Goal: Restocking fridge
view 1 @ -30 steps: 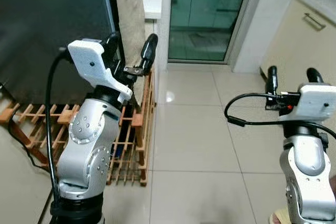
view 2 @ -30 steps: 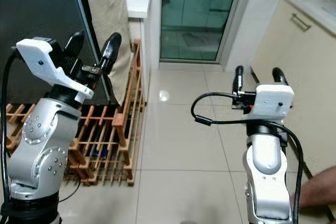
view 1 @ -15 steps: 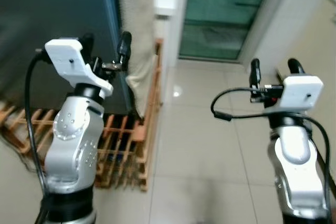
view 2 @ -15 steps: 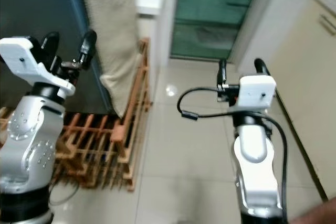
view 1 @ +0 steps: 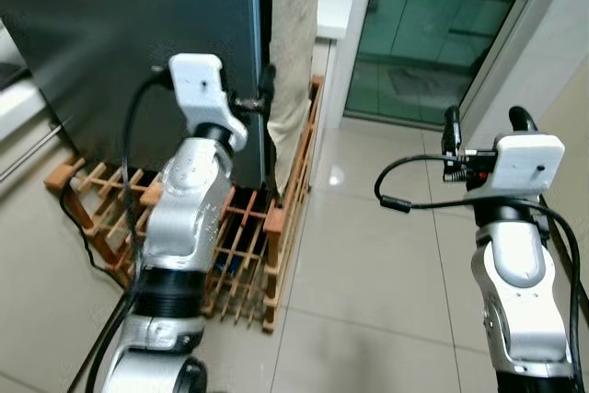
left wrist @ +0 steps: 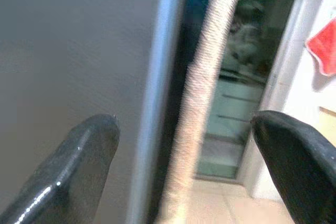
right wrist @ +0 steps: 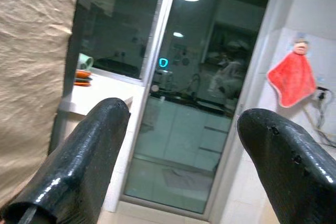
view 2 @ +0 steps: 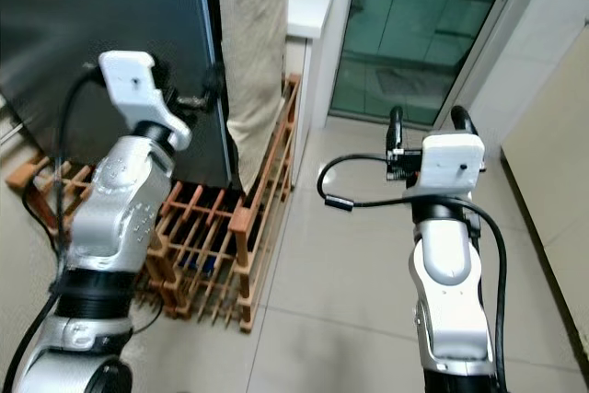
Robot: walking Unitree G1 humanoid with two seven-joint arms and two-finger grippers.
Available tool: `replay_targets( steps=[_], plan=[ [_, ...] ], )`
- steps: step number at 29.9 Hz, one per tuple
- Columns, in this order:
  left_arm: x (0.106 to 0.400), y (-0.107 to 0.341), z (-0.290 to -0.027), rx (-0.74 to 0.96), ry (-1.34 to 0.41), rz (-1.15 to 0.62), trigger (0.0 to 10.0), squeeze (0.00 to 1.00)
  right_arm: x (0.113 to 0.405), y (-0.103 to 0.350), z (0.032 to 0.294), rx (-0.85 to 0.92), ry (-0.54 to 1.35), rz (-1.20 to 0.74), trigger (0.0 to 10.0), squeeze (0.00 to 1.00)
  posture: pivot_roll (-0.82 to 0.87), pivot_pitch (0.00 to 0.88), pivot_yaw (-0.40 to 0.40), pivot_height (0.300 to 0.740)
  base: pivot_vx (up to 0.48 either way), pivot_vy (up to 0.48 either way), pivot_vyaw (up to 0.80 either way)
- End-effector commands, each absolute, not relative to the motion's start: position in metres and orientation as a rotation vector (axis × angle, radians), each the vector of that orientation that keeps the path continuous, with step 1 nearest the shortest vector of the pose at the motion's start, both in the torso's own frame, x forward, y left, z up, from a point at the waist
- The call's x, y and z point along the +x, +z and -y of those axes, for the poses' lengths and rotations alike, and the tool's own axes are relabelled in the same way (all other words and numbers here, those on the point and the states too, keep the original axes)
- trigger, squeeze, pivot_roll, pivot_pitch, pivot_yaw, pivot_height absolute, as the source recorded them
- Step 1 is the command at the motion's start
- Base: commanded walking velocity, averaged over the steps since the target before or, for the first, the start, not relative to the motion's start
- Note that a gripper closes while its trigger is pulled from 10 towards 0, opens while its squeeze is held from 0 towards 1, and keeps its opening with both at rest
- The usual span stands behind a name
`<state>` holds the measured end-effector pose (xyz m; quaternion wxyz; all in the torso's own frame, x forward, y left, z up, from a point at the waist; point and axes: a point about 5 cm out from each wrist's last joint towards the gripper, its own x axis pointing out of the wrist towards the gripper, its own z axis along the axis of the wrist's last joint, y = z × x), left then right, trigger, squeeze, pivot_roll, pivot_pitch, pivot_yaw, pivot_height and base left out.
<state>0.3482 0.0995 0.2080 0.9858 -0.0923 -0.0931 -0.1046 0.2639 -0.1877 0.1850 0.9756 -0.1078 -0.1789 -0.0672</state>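
A tall dark fridge [view 1: 120,34] stands at the left with its door shut. My left gripper [view 1: 260,98] is raised against the door's right edge. In the left wrist view the fingers [left wrist: 89,150] are spread, and the silvery door edge [left wrist: 157,77] runs between them; the left gripper [left wrist: 184,124] is open and holds nothing. My right gripper [view 1: 485,121] is held up over the tiled floor at the right, open and empty, pointing toward the glass door [right wrist: 178,129].
A beige cloth [view 1: 293,25] hangs just right of the fridge. A low wooden rack [view 1: 248,246] stands on the floor below it. A green glass door [view 1: 433,34] lies ahead, pale cabinets [view 2: 561,181] to the right, with tiled floor [view 1: 368,264] between.
The camera has shifted and the fridge now looms closer. My left arm has reached forward, bringing its open fingers to the fridge door's edge. The right arm keeps its raised pose.
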Motion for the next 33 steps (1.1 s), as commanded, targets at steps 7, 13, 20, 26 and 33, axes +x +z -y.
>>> replay_targets(
  steps=[7,13,20,26,33],
  plan=[
    [0.366,0.213,-0.079,-0.181,-0.198,0.168,10.0,0.0,0.257,0.181,0.187,-0.216,-0.139,0.342,10.0,0.0,-0.17,0.002,0.002,0.711,0.0,0.0,0.0],
    [0.375,0.216,-0.078,-0.202,-0.163,0.174,10.0,0.0,0.256,0.178,0.187,-0.225,-0.136,0.33,10.0,0.0,-0.18,0.0,0.008,0.711,0.0,0.0,0.0],
    [0.383,0.223,-0.08,-0.196,-0.127,0.196,10.0,0.0,0.256,0.18,0.19,-0.243,-0.141,0.338,10.0,0.0,-0.2,0.0,0.017,0.711,0.0,0.0,0.0],
    [0.353,0.222,-0.123,-0.178,-0.186,0.255,10.0,0.0,0.252,0.181,0.19,-0.235,-0.159,0.361,10.0,0.0,-0.17,0.0,0.055,0.711,0.0,0.0,0.0],
    [0.339,0.215,-0.122,-0.18,-0.227,0.281,10.0,0.0,0.259,0.181,0.18,-0.207,-0.133,0.365,10.0,0.0,-0.11,0.0,0.024,0.711,0.0,0.0,0.0]
  ],
)
